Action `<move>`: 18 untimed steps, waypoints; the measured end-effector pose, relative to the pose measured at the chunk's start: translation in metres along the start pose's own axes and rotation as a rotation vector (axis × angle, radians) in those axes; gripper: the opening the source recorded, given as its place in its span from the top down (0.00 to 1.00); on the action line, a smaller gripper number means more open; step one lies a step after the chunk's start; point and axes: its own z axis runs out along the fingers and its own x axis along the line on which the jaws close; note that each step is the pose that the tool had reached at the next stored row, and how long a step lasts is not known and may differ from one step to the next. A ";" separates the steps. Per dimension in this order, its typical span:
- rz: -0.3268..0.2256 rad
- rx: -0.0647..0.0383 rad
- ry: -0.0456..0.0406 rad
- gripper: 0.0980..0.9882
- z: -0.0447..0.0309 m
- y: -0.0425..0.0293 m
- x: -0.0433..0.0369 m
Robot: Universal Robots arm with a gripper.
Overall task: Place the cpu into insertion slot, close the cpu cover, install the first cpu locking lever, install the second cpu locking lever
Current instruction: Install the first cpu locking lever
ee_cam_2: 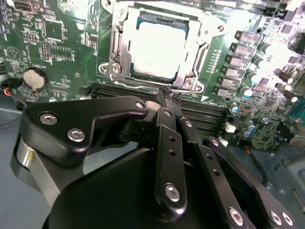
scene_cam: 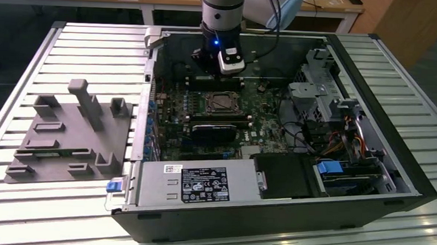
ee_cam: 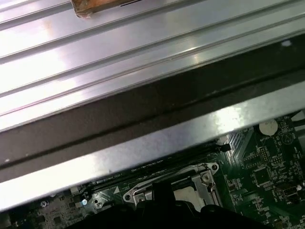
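The cpu [ee_cam_2: 155,47] lies flat in the insertion slot [scene_cam: 221,102] on the green motherboard, its silvery top showing. The silver cpu cover [ee_cam_2: 198,47] lies down over it, framing the chip through its square cut-out. My gripper [ee_cam_2: 167,94] hovers just beside the socket, over the long black memory slots [ee_cam_2: 205,112], with its black fingers pressed together and nothing between them. In the exterior view the gripper [scene_cam: 214,78] hangs inside the open computer case just behind the socket. I cannot tell how the locking levers stand.
The open case [scene_cam: 393,163] lies on a slatted metal table [scene_cam: 96,39]. A power supply [scene_cam: 201,182] fills the near side and a drive cage [scene_cam: 323,99] with cables stands at the exterior view's right. A grey fixture [scene_cam: 70,132] sits outside the case at the exterior view's left.
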 end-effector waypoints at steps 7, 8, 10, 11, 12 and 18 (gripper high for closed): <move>0.000 0.000 -0.0001 1.00 0.0002 -0.0034 -0.0072; 0.000 0.000 -0.0002 1.00 0.0003 -0.0037 -0.0086; 0.000 0.000 -0.0002 1.00 0.0004 -0.0045 -0.0114; 0.000 0.000 -0.0002 1.00 0.0005 -0.0049 -0.0126; 0.000 0.000 -0.0002 1.00 0.0005 -0.0054 -0.0139; 0.000 0.002 -0.0007 1.00 0.0004 -0.0089 -0.0189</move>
